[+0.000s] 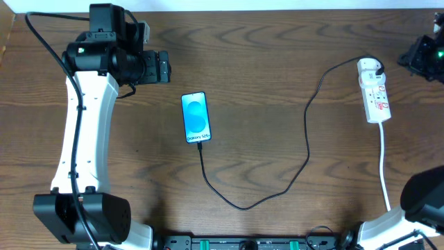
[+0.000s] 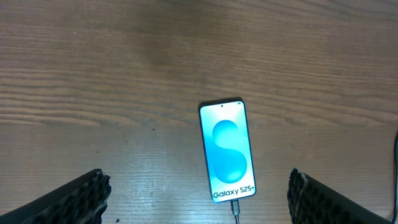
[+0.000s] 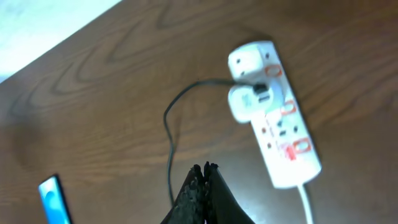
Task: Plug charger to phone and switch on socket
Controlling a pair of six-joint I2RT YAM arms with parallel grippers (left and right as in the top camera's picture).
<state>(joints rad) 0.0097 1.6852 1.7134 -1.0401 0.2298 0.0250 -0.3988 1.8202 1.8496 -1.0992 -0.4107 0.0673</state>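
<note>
ridged black fingers [image 2: 81, 199] of the left pincer [image 2: 198, 180] stand spread wide at the bottom corners of its wrist view, gripping nothing. the phone [image 2: 227, 152] lies flat on the table just ahead of that gap, a little toward the right-hand finger, its blue screen lit and facing up with the "galaxy" text nearest the pincer. the charger [image 1: 305, 132] has its small black tip [image 2: 235, 208] against the phone's near short edge; from there the thin black cable loops away across the wood and climbs to the socket [image 1: 374, 90], well apart from the left pincer. the right pincer [image 3: 204, 169] has its tips pressed together, pinching nothing, above bare table. the socket sits ahead of those tips and off to their right, not touching them, with the white adapter [image 3: 245, 99] plugged in near its far end and red switch marks along its body. whether a switch is on cannot be told. a white cord [image 1: 383, 163] trails from the socket's near end across the dark wooden table [image 1: 277, 55].
</note>
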